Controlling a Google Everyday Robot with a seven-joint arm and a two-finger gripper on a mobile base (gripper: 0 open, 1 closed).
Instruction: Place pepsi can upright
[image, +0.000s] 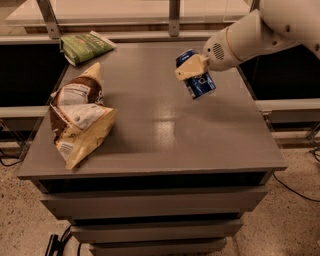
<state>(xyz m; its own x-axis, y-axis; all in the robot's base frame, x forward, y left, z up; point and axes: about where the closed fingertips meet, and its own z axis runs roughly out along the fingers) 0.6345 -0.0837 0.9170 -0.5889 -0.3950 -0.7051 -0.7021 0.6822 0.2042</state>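
The pepsi can (198, 80), dark blue with white lettering and a silver top, is held in the air above the right rear part of the grey table (160, 135). It leans, its top toward the back left. My gripper (194, 70) comes in from the upper right on a white arm and is shut on the can, a tan finger (188, 67) across its upper side.
A brown and cream snack bag (77, 117) lies on the table's left side. A green snack bag (85, 46) lies at the back left corner. A rail with metal posts runs behind the table. Drawers sit below the tabletop.
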